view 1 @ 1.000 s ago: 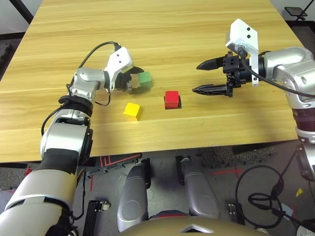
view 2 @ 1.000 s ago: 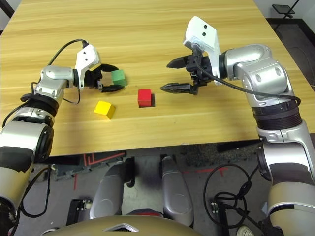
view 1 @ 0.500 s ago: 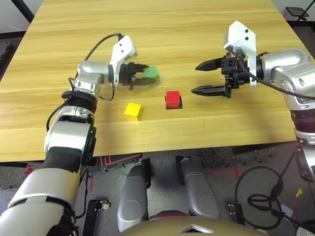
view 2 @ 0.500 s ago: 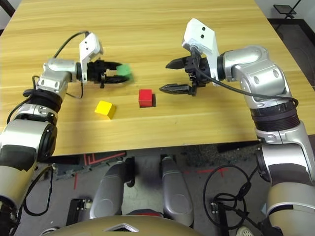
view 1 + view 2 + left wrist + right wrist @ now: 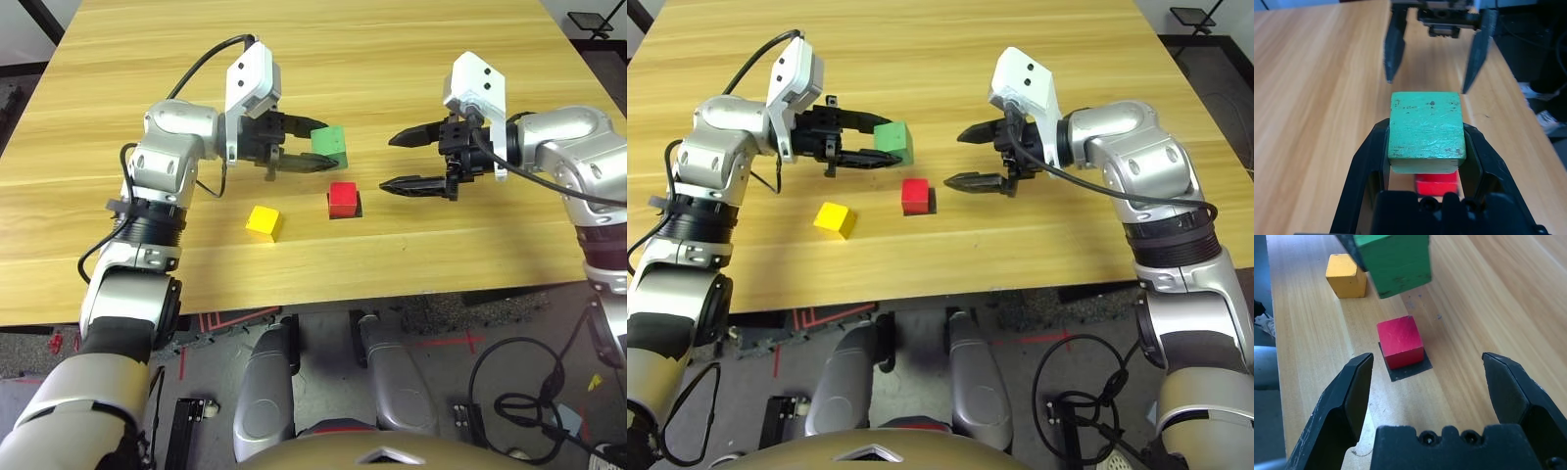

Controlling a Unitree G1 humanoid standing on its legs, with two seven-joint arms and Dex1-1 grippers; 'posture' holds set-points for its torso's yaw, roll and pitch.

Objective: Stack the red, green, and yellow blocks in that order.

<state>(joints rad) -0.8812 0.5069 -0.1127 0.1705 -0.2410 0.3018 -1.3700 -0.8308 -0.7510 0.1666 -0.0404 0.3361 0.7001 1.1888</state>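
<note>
STEP: I'm carrying green block, pinched in my left gripper, above table centre | red block sitting on its black patch, yellow block nearer the front edge | right gripper hanging spread (empty) | NEXT: I'm judging green needs squaring over red, then lowering.

One red block, one green block, one yellow block, one black patch.

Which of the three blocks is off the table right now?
The green block: it is held in the air in the left hand. The red block sits on its black patch and the yellow block rests on the bare table.
</note>
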